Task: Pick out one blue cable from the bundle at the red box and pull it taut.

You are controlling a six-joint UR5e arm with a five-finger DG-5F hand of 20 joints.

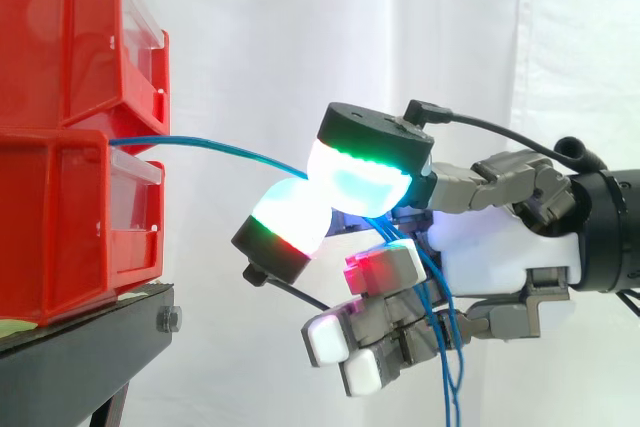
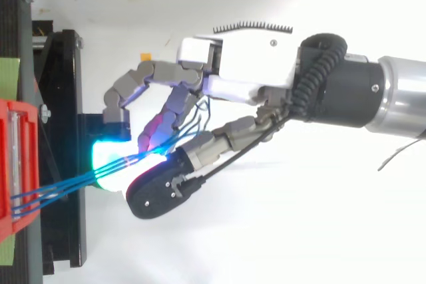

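1. Red bins (image 1: 60, 227): two, stacked one on the other. I use them as the reference for every entry below.
2. Black stand (image 1: 90, 347): directly beneath the red bins, carrying the lower one.
3. White curtain (image 1: 260, 47): behind the red bins and behind everything else listed here.
4. Blue cables (image 2: 66, 184): several thin strands.
   - From above they leave the front of the red bins side by side and draw closer together as they go.
   - From the side they come out at the seam between the upper and lower bin.
   - They cross open air away from the bins, clear of the stand, and end in my grip.
   - The run is a shallow arc, level at the bins and dipping toward me.
   - Beyond the grip, loose lengths hang downward on the side of my palm toward the bins.
5. Hand (image 1: 500, 247): mine, held out in front of the red bins, near them but not touching. The fingers point back toward the bins and the palm is on the far side.
6. Fingertip pads (image 1: 365, 177):
   - Two large ones are pressed together on the blue cables, pinching them.
   - The upper one glows green and cyan. The lower one glows white with green and red at its rim.
   - I cannot tell how many strands lie in the pinch.
   - My other fingers are curled below, one glowing red and the rest white.
   - I cannot tell whether they touch the hanging lengths.
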